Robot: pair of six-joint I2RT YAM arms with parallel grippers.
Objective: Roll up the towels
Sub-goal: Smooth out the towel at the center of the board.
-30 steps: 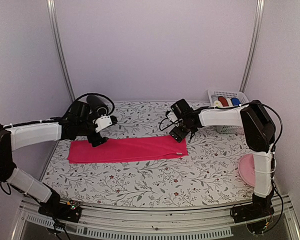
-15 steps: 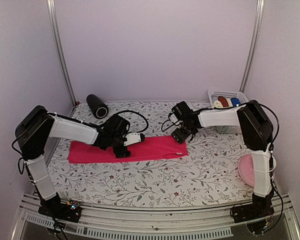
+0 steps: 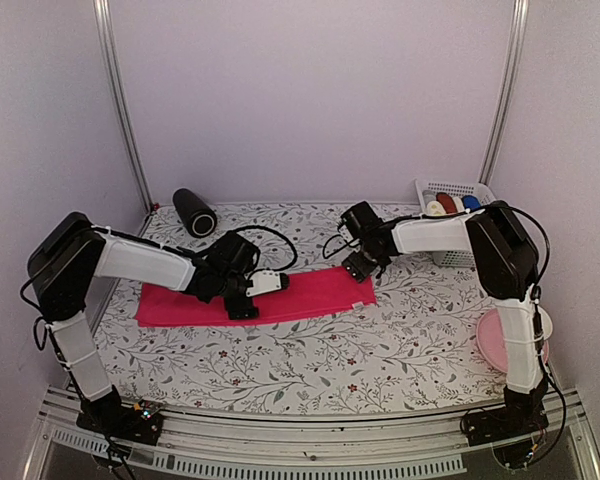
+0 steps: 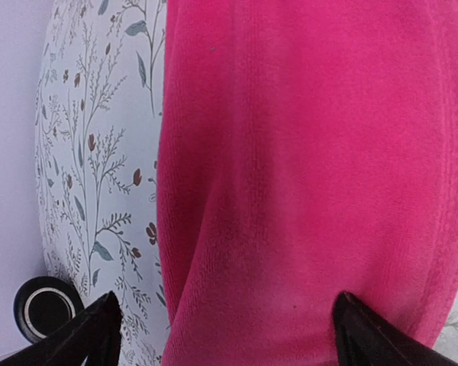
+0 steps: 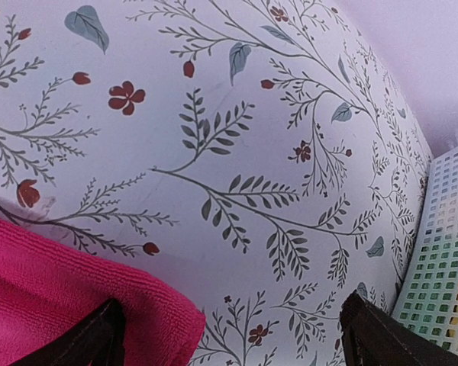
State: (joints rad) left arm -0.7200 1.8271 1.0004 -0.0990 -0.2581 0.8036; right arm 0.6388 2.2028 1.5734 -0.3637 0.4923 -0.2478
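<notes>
Under the left gripper [image 3: 245, 306], whose jaws stand wide apart and grasp nothing, the hot pink towel [image 3: 315, 290] lies flat as a long strip on the flowered table cover [image 3: 380, 350]. In the wrist view the cloth fills most of the span between the fingertips. The right gripper [image 3: 359, 268] is equally spread and empty, and it hovers at the towel's far right corner, which sits just by one of its fingers. The plush weave looks soft, light and limp, so it will probably bunch or skid on the smooth cover instead of turning over stiffly. The stitched hem at the short end beneath the right gripper seems the best place to pinch. A shallow bite there should lift the edge alone.
</notes>
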